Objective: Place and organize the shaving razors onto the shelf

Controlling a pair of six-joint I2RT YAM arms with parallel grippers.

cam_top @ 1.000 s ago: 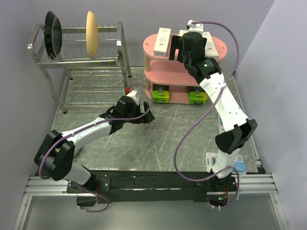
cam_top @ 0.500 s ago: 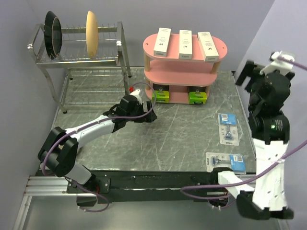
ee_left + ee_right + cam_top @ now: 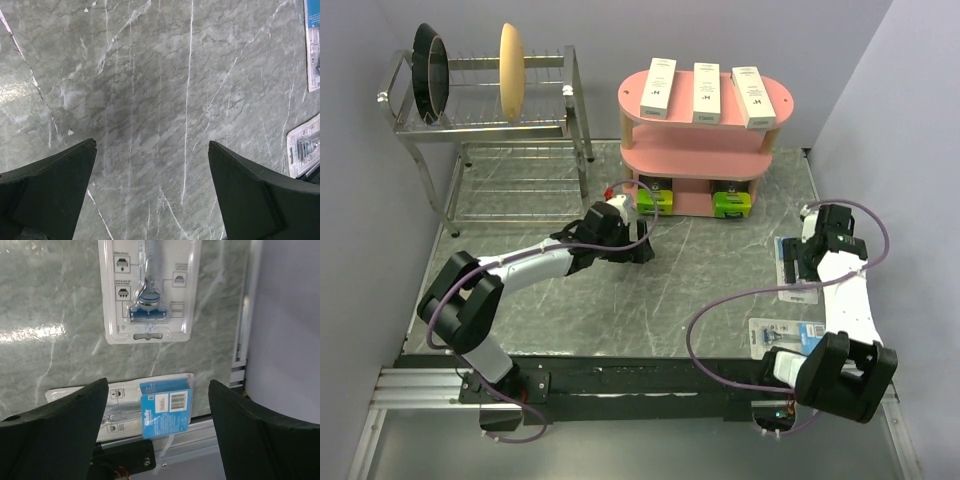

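The right arm [image 3: 844,295] hides much of one blister pack [image 3: 796,291] in the top view.

The grey marbled table [image 3: 710,285] carries the pink shelf [image 3: 700,162], a wire rack [image 3: 480,125] and two blister packs [image 3: 146,290] [image 3: 150,412].

A grey-green, marble-veined surface [image 3: 720,250] is crossed by thin white streaks, and both wrist views show soft glare on it. A plain pale lavender back wall [image 3: 600,30] and right wall [image 3: 905,150] close it in. At the far left corner stands a chrome wire rack [image 3: 485,130], with dark pans [image 3: 430,62] and a tan dish [image 3: 511,58] upright in its top tier. Aluminium rails [image 3: 420,385] run along the near edge.
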